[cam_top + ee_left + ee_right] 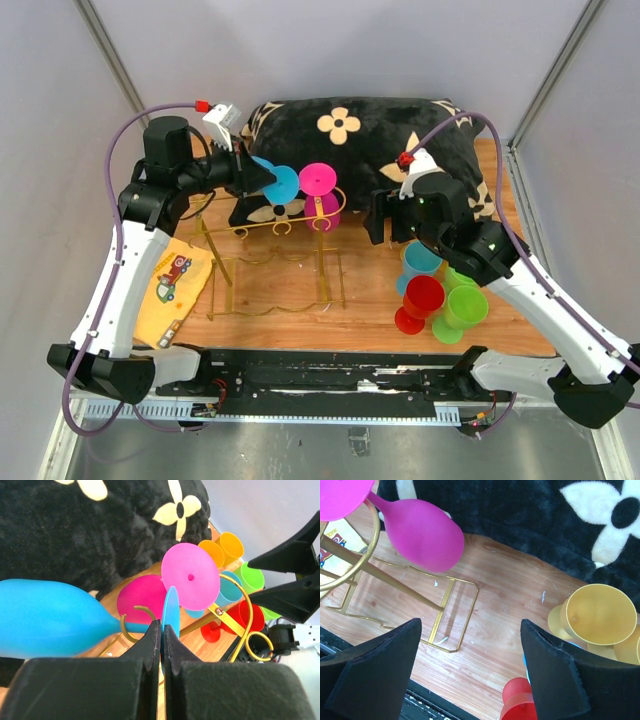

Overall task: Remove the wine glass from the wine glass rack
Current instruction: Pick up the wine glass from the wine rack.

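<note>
Pinching the thin rim of a round foot, the left hand (pixel 162 630) is closed on the blue plastic wine glass (pixel 45 617). Its two black fingers (pixel 150 647) press against both faces of the disc at the lower middle of the left wrist view. The glass's bowl fills the left of that view, and its stem runs rightward to the gripped foot. A curl of the gold wire wine glass rack (pixel 235 625) bends close around that stem, so the glass sits at the rack's top rails, in the upper middle of the overhead view. Just beside it on the right, a magenta plastic wine glass (pixel 318 182) hangs from the same rails, foot up and bowl down.

The right hand (pixel 470 625) is spread wide with nothing between its fingers. It hovers over the wooden table (pixel 500 595), well apart from the rack. The rack's base loops lie at the left of the right wrist view. A cluster of red, green, blue and yellow plastic glasses (pixel 440 295) stands under the hand, at the lower right of the overhead view. A black plush cushion with cream flowers (pixel 380 120) lies along the table's far edge. A yellow cloth printed with a red truck (pixel 170 285) lies at the lower left.
</note>
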You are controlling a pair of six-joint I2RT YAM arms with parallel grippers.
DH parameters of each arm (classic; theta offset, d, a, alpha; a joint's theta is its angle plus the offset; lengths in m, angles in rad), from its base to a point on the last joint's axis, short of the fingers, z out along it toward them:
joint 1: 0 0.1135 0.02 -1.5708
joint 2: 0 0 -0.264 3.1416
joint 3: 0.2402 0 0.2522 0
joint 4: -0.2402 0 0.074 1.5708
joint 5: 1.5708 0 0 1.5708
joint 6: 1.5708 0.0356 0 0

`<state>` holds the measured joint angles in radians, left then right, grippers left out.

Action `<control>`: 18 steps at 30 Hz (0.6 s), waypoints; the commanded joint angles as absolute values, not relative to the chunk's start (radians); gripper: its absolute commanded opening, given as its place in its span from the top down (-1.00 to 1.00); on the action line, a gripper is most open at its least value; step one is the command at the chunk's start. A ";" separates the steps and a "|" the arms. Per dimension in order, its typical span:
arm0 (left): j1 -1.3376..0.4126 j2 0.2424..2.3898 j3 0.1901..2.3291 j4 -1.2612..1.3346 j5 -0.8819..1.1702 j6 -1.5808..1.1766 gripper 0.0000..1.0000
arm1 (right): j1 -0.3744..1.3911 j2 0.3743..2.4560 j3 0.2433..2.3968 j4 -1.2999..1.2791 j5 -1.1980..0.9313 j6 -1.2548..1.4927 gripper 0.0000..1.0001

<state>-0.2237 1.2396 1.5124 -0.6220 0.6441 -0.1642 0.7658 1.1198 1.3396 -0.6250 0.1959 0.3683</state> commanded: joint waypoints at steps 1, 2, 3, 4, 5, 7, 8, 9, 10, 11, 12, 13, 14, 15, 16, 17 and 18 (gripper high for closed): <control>-0.216 1.225 1.507 -0.519 0.586 -0.223 0.99 | 0.784 1.092 1.319 -0.616 0.225 0.384 -0.62; -0.216 1.222 1.506 -0.511 0.574 -0.228 0.99 | 0.783 1.089 1.316 -0.616 0.227 0.386 -0.63; -0.216 1.218 1.504 -0.507 0.554 -0.231 0.99 | 0.783 1.085 1.313 -0.617 0.230 0.385 -0.63; -0.216 1.215 1.502 -0.502 0.532 -0.234 0.99 | 0.784 1.081 1.311 -0.615 0.231 0.385 -0.63; -0.216 1.211 1.501 -0.499 0.509 -0.238 0.99 | 0.784 1.078 1.310 -0.615 0.233 0.385 -0.63; -0.216 1.207 1.501 -0.496 0.486 -0.241 0.99 | 0.783 1.072 1.309 -0.615 0.236 0.385 -0.63; -0.215 1.204 1.504 -0.494 0.490 -0.241 0.99 | 0.784 1.069 1.308 -0.616 0.236 0.385 -0.63; -0.215 1.205 1.507 -0.493 0.499 -0.241 0.99 | 0.784 1.066 1.307 -0.616 0.237 0.385 -0.63; -0.216 1.206 1.510 -0.493 0.513 -0.241 0.99 | 0.783 1.063 1.306 -0.616 0.240 0.385 -0.64; -0.216 1.207 1.513 -0.493 0.521 -0.243 0.99 | 0.783 1.060 1.306 -0.616 0.241 0.385 -0.64; -0.216 1.207 1.516 -0.488 0.523 -0.247 0.99 | 0.784 1.057 1.304 -0.615 0.242 0.385 -0.64; -0.216 1.207 1.516 -0.481 0.524 -0.253 0.99 | 0.784 1.054 1.302 -0.616 0.242 0.386 -0.64; -0.216 1.206 1.515 -0.474 0.525 -0.260 0.99 | 0.783 1.051 1.300 -0.617 0.243 0.387 -0.64; -0.216 1.207 1.514 -0.468 0.521 -0.270 0.99 | 0.783 1.047 1.298 -0.616 0.244 0.389 -0.64; -0.216 1.209 1.513 -0.462 0.519 -0.284 0.99 | 0.784 1.045 1.298 -0.614 0.244 0.390 -0.64; -0.216 1.212 1.512 -0.456 0.519 -0.298 0.99 | 0.783 1.043 1.296 -0.615 0.244 0.391 -0.64; -0.216 1.212 1.507 -0.450 0.516 -0.314 0.99 | 0.784 1.042 1.295 -0.615 0.244 0.392 -0.64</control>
<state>-0.2237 1.2346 1.5028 -0.5568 0.5289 -0.2646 0.7658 1.0607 1.3106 -0.6254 0.2146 0.3717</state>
